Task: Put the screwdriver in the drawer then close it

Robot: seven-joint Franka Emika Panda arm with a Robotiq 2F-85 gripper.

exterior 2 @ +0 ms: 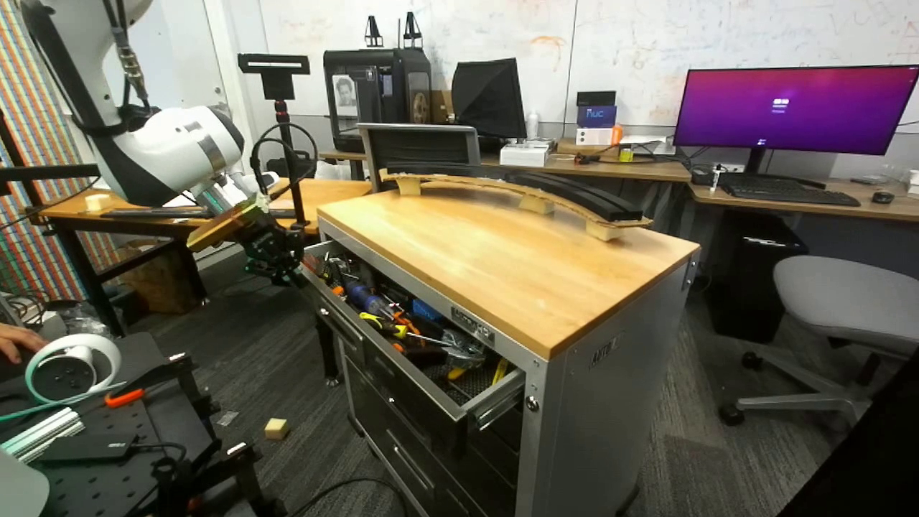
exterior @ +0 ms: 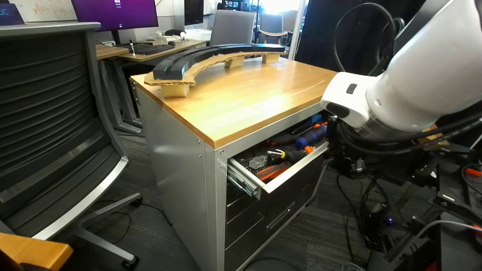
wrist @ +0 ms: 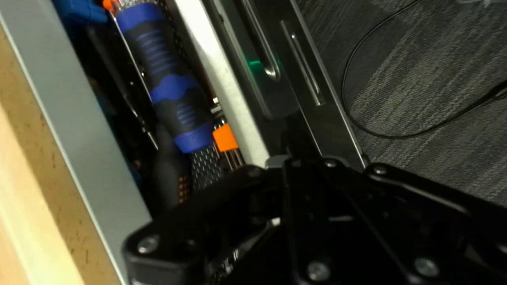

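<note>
The top drawer point(exterior: 296, 169) is pulled out in both exterior views; its light lip point(wrist: 225, 85) crosses the wrist view. The screwdriver point(exterior: 295, 156), small and dark with a yellow collar, appears to lie inside the drawer among other tools, near the front lip. I cannot pick it out in the wrist view. My gripper point(wrist: 305, 160) has its fingertips together, at the front side of the lip, with nothing visible between them. In an exterior view it point(exterior 2: 291, 269) is by the drawer front's far end. Whether it touches the drawer is unclear.
The drawer also holds a blue-handled tool point(wrist: 166, 79), red-orange pliers point(exterior: 273, 171) and a yellow-black tool point(exterior 2: 384, 324). The wooden cabinet top point(exterior 2: 502, 251) overhangs behind the drawer and carries a black curved strip point(exterior: 222, 52). A chair point(exterior: 49, 113) stands beside the cabinet.
</note>
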